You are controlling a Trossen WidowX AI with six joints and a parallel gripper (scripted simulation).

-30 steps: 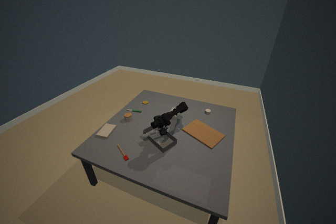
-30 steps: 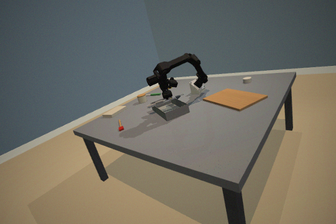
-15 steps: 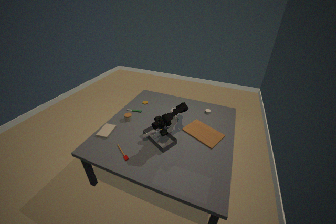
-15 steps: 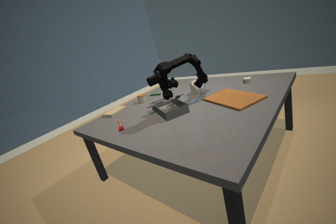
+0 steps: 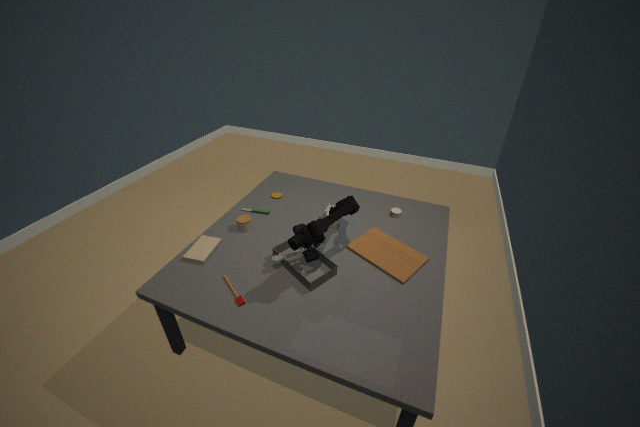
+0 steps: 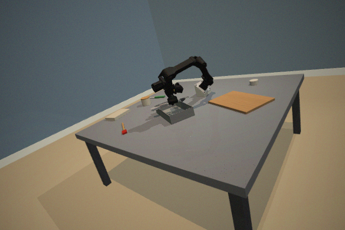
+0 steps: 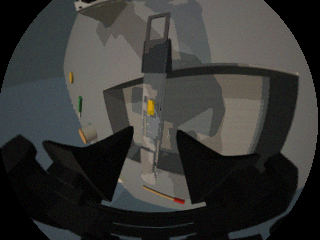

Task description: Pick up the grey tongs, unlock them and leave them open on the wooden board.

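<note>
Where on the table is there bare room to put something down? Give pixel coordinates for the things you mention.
Bare patches: between the roasting tin (image 5: 324, 281) (image 6: 182, 116) and the wooden board (image 5: 387, 255) (image 6: 241, 101), and on the near side of both. Crowded: around the tin, where the gripper hangs over the tongs (image 5: 279, 258) (image 7: 151, 125).

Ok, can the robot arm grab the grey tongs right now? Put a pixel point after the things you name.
Probably yes: the open end effector (image 5: 310, 255) (image 6: 172, 103) (image 7: 155, 131) hovers above the tongs (image 5: 279, 258) (image 7: 151, 125), which lie across the roasting tin (image 5: 311, 283) (image 6: 182, 116) (image 7: 282, 105), and nothing seems between them.
</note>
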